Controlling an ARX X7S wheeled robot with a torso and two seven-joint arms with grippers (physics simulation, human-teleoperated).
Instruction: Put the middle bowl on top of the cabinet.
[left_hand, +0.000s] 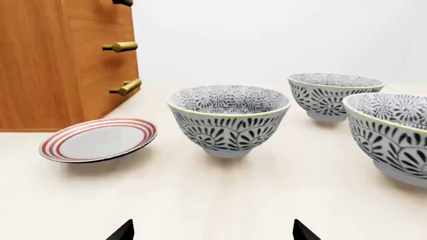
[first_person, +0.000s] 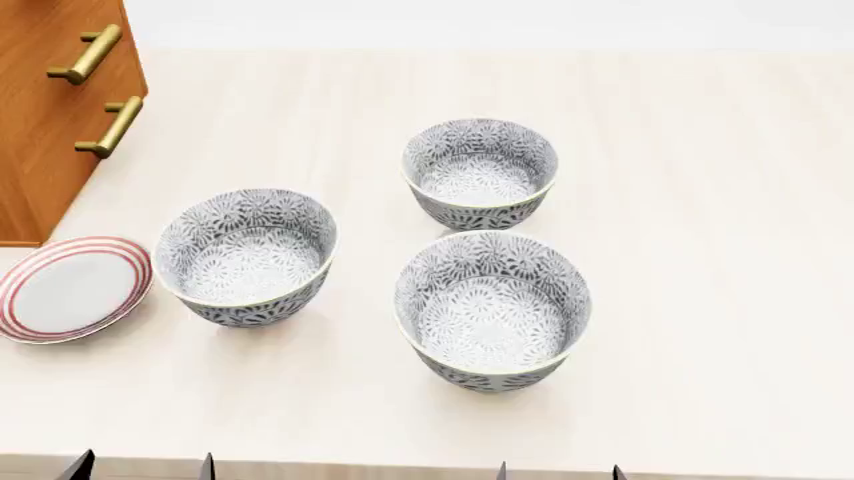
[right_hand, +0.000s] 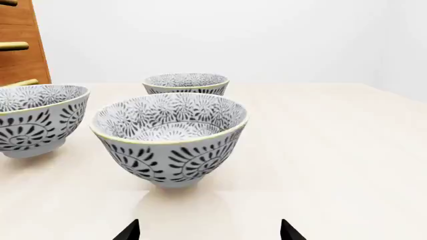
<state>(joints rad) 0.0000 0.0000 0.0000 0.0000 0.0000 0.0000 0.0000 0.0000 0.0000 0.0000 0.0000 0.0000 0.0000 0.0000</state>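
Note:
Three identical grey-and-white patterned bowls stand in a triangle on the pale table (first_person: 721, 200): a left bowl (first_person: 247, 255) (left_hand: 228, 120), a far bowl (first_person: 481, 172) (left_hand: 333, 95) (right_hand: 187, 82) and a near right bowl (first_person: 494, 308) (right_hand: 170, 137) (left_hand: 393, 135). I cannot tell which of them is the middle bowl. The orange-brown cabinet (first_person: 47, 130) (left_hand: 53, 65) rises at the far left; its top is out of view. My left gripper (first_person: 143, 468) (left_hand: 213, 232) is open and empty, short of the left bowl. My right gripper (first_person: 561, 470) (right_hand: 210, 232) is open and empty, short of the near right bowl.
A flat white plate with red rings (first_person: 67, 288) (left_hand: 99, 140) lies beside the cabinet's foot, left of the left bowl. Brass handles (first_person: 110, 127) stick out from the cabinet's front. The table's near edge runs just in front of both grippers.

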